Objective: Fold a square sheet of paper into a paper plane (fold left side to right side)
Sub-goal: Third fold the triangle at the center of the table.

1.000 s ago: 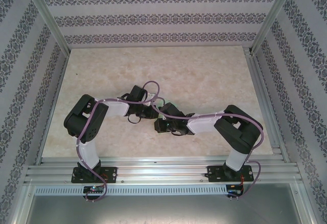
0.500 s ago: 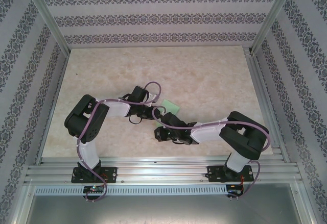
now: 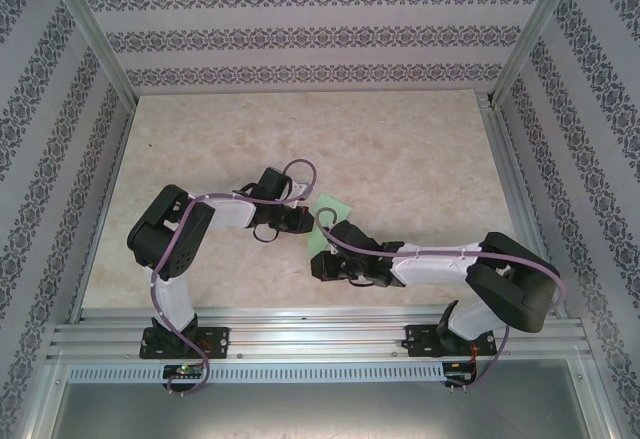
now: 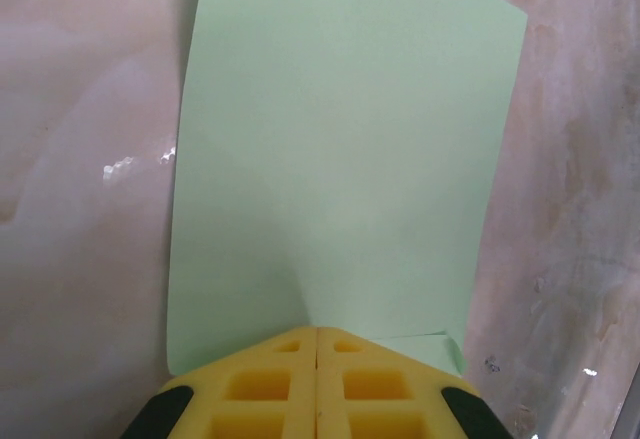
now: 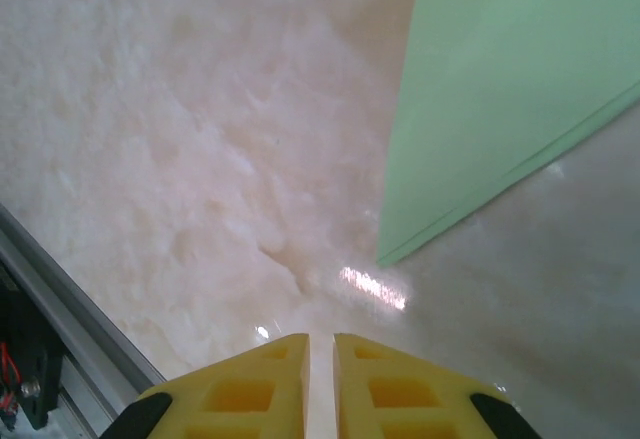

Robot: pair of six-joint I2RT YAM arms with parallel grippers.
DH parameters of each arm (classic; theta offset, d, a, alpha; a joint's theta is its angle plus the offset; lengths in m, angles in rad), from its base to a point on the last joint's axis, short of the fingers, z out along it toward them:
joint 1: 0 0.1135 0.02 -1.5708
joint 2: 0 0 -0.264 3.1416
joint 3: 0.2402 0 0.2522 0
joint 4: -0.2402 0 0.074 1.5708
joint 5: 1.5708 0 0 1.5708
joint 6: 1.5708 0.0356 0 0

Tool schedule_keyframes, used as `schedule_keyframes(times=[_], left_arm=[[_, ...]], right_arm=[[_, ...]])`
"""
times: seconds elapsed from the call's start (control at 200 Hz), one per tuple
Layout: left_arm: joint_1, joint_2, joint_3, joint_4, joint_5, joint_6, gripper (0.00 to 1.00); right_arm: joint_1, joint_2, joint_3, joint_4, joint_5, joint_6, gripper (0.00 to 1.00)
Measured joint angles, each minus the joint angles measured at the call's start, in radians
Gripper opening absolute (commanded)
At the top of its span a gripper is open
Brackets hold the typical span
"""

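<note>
The paper [image 3: 333, 209] lies flat on the table [image 3: 400, 149], a little nearer than its middle, between the two wrists. A purple cable [image 3: 322, 227] and the right wrist cross over its near part in the top view.

The left gripper [image 4: 317, 359] has its yellow fingers pressed together with no gap. Their tips meet the near edge of the paper [image 4: 340, 159], which spreads away from them as a tall green sheet. A soft shadow in the paper runs in toward the tips. Whether the paper is caught between the fingers or only touched by them I cannot tell. A sliver of a second layer shows just right of the tips.

The right gripper [image 5: 320, 349] hangs over bare table, its fingers a narrow slit apart with nothing between them. The paper [image 5: 520, 69] lies ahead and to its right, apart from the fingers. Its near corner points down toward a bright glare [image 5: 375, 287] on the table, and its lower edge shows a double line, as of two layers.

An aluminium rail [image 5: 70, 289] runs along the table's edge at the left of the right wrist view. Patterned walls [image 3: 300, 34] close in the table on three sides.
</note>
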Motion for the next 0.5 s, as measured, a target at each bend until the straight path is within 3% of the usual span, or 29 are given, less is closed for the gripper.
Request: schedule_keyframes(times=[0.5], left_arm=[[0.000, 0.000, 0.000, 0.000, 0.000, 0.000, 0.05]], right_arm=[[-0.023, 0.229, 0.140, 0.022, 0.070, -0.088, 0.15]])
